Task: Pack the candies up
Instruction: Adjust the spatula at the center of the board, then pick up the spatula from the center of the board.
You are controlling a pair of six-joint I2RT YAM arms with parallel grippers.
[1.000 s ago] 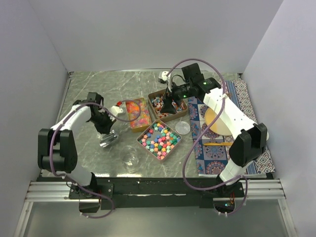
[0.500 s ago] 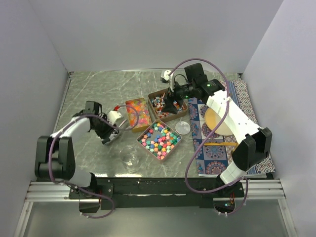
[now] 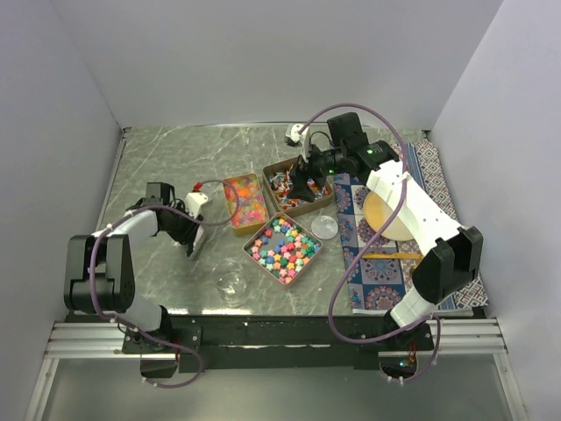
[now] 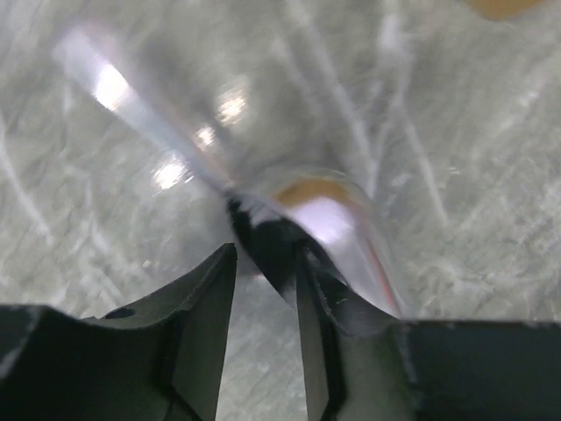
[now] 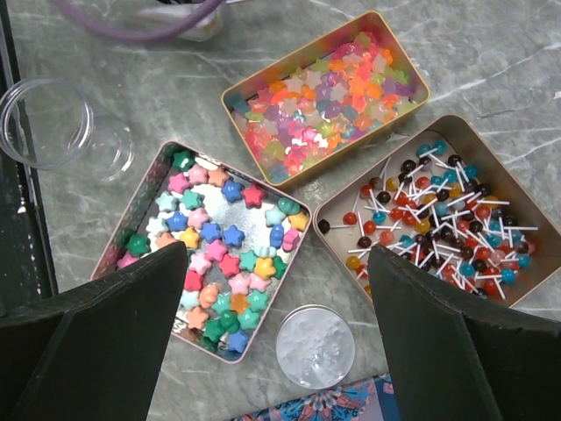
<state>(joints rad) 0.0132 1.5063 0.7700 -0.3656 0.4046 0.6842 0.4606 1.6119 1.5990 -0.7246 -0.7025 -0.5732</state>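
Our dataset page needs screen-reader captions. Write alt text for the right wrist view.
Three open tins on a marble table hold candies: pastel stars, orange-pink gummies and small lollipops. The right hand hovers open above them; a clear jar and round lid sit nearby.

The top camera hangs above and behind the arm bases and looks down on the whole table (image 3: pixel 158 167). The left wrist camera sits very near the marble, just behind the left gripper (image 4: pixel 265 254), and its picture is blurred. The right wrist camera looks steeply down from higher, past the right gripper (image 5: pixel 276 253), on three tins (image 5: pixel 449 139) of candies (image 5: pixel 232 235), which the top view also shows.
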